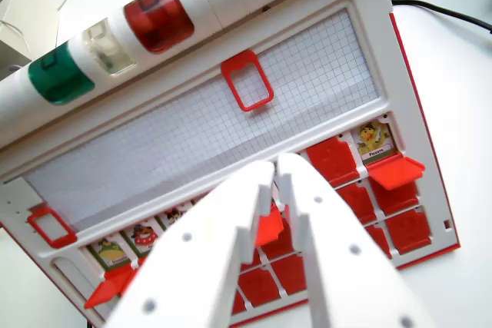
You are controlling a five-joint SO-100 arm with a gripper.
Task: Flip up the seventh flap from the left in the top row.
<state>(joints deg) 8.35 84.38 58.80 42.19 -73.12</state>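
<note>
Hovering claw (pixel 276 168) nearly closed — red flap (pixel 270 226) just below tips.

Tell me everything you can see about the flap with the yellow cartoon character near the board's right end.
The picture flap is a small card panel showing a yellow cartoon figure above a short, blurred caption. It sits in the white board frame beside closed red flaps. Its red plastic cover is swung out below it, apparently hinged there. The gripper is not touching it.

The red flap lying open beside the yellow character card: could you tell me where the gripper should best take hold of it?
Probably the flap's free outer edge, reached from the board's outer side. It juts flat away from the card, so that thin lip is the exposed part.
</note>
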